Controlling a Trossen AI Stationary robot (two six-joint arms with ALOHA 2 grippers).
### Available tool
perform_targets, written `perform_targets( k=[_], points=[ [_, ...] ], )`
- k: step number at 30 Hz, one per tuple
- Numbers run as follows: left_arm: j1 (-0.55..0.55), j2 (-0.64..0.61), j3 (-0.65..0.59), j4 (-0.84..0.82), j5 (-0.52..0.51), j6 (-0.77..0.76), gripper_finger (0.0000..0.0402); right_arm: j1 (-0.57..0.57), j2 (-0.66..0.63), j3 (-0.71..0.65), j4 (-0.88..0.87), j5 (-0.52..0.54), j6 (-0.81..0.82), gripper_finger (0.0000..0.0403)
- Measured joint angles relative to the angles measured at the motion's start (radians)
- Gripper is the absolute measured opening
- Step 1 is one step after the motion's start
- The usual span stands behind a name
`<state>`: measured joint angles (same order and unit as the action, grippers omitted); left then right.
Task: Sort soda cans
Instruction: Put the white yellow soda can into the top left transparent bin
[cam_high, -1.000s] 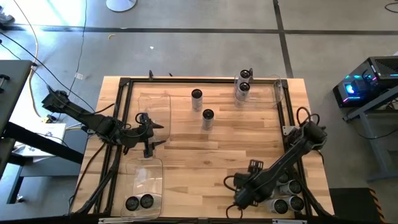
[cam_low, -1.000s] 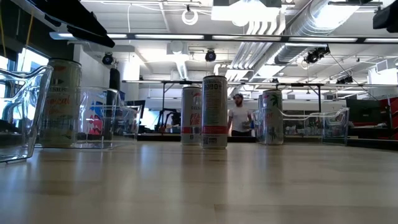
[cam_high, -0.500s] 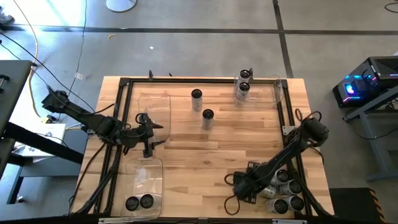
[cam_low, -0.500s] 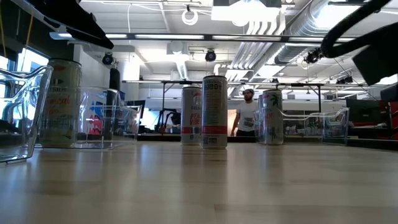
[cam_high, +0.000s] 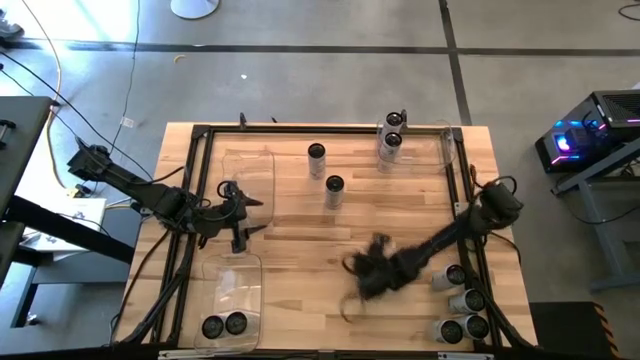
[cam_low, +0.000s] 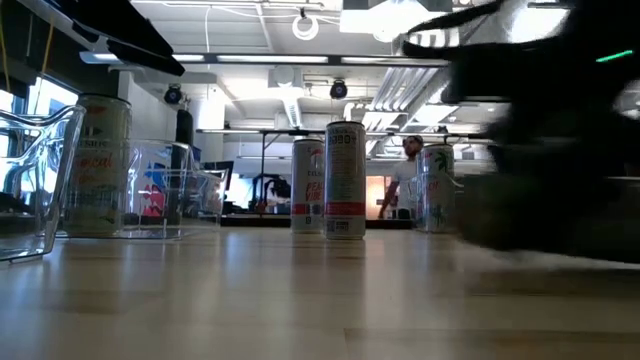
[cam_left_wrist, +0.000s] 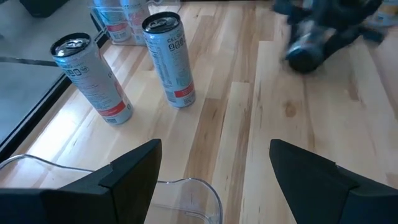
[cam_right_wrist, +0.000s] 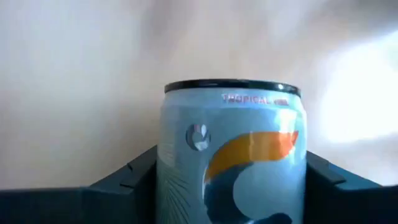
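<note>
My right gripper (cam_high: 368, 272) shows blurred over the table's near middle, shut on a light blue soda can (cam_right_wrist: 231, 155) with an orange swoosh. My left gripper (cam_high: 257, 216) waits open by the left side, nothing between its fingers (cam_left_wrist: 214, 155). Two soda cans (cam_high: 317, 153) (cam_high: 334, 186) stand upright mid-table. Two more (cam_high: 391, 132) stand in the far right bin. Another two (cam_high: 224, 325) stand in the near left bin. Several cans (cam_high: 462, 312) lie at the near right corner. My right gripper holds the can by its side wall (cam_right_wrist: 171, 171), pinched between the two fingers (cam_right_wrist: 134, 180), one on each side. The can lies across the fingers, its black-rimmed end (cam_right_wrist: 231, 86) toward the top of the right wrist view. Whether it is clear of the table cannot be told.
Clear plastic bins sit at the far left (cam_high: 262, 160), near left (cam_high: 232, 275) and far right (cam_high: 447, 146). A black frame (cam_high: 192, 180) runs round the tabletop. Bare wood lies between the mid-table cans and the near edge. A person walks in the room beyond the table (cam_low: 408, 180).
My right gripper has swung from beside the lying cans at the near right corner toward the table's middle, leftward and a little toward the far edge, tipping and turning as it went; it now looms blurred at the right of the low view.
</note>
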<state>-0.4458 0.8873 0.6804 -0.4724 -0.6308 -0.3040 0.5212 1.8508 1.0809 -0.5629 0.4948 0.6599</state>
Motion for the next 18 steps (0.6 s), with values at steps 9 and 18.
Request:
perform_targets(
  k=[9,18],
  points=[
    [0.001,0.000,0.000,0.000,-0.010,-0.017,0.0294,-0.142,-0.044,-0.160,0.956,0.224,-0.436,0.0233],
    [0.001,0.000,0.000,0.012,-0.041,-0.018,0.0294,-0.222,-0.004,-0.491,1.921,0.023,-0.645,0.0233]
  ],
)
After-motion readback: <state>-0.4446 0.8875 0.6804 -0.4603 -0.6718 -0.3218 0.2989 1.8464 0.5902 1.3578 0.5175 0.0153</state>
